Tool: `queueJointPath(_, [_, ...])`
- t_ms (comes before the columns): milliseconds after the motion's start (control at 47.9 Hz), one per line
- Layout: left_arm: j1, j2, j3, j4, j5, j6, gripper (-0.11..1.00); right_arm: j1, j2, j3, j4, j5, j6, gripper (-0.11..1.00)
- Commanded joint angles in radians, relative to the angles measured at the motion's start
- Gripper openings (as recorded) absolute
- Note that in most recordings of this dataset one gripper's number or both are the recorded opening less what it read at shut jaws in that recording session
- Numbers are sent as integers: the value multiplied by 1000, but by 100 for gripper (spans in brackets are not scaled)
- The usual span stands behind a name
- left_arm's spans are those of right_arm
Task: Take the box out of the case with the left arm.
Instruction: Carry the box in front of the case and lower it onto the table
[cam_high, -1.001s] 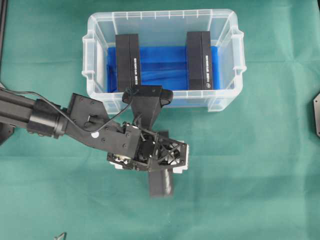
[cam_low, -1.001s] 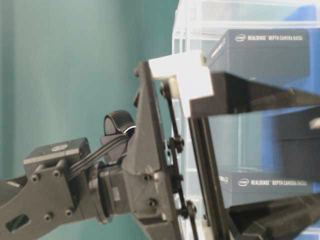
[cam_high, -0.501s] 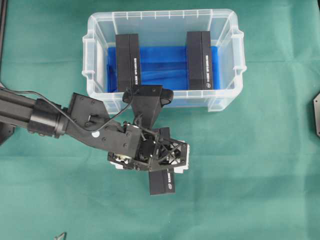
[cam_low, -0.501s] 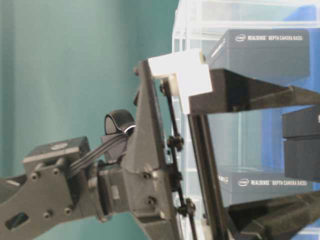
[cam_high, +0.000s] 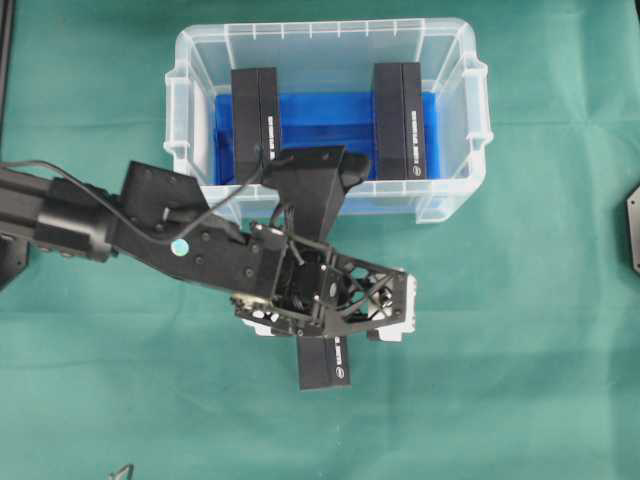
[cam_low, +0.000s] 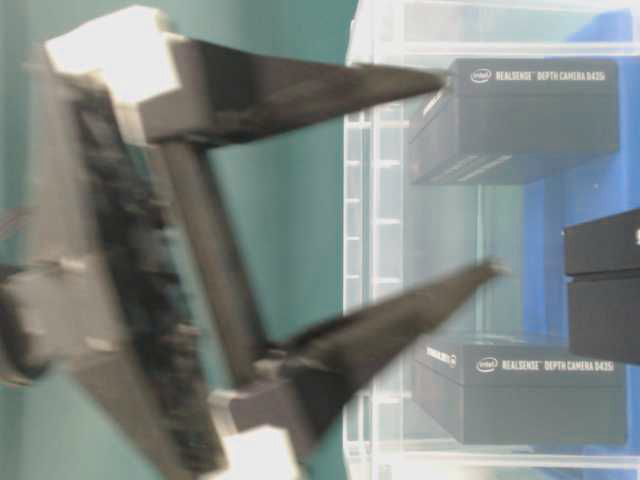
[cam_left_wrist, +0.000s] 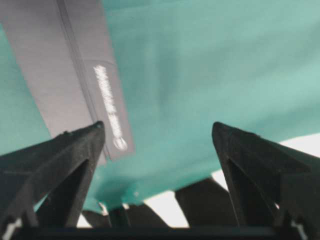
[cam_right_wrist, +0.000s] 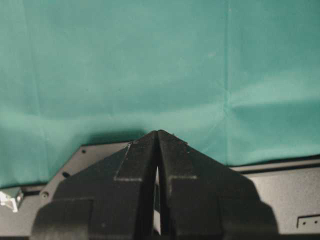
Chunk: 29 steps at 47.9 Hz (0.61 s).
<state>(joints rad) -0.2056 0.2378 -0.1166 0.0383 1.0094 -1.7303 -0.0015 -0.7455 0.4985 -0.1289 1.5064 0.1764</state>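
Green cloth (cam_high: 520, 330); right wrist view alone shows jaws pressed together.

Robotics lab bench: green cloth (cam_high: 520, 330) covers the whole tabletop, clear plastic case (cam_high: 325, 40) sits on it holding boxed depth cameras (cam_high: 255, 120), and a black robot arm (cam_high: 120, 220) reaches in just beside the case.

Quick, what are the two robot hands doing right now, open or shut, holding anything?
Left hand: open, holding nothing; a box lies on the cloth below it.
Right hand: shut, holding nothing.
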Motion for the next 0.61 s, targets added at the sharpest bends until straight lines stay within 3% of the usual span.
queueJointPath(0, [5,-48,-60,8,46,5,82,-2,-2,-11,0,-2,-2,0])
queueJointPath(146, [5,-54,-77,12,126,9,82,-2,-2,-11,0,-2,-3,0])
queueJointPath(376, [2,-75,-46,12,140,12,82,-2,-2,-11,0,-2,-2,0])
queueJointPath(584, [-20,-175,71,12,143,-3,81,-2,-2,-11,0,-2,0,0])
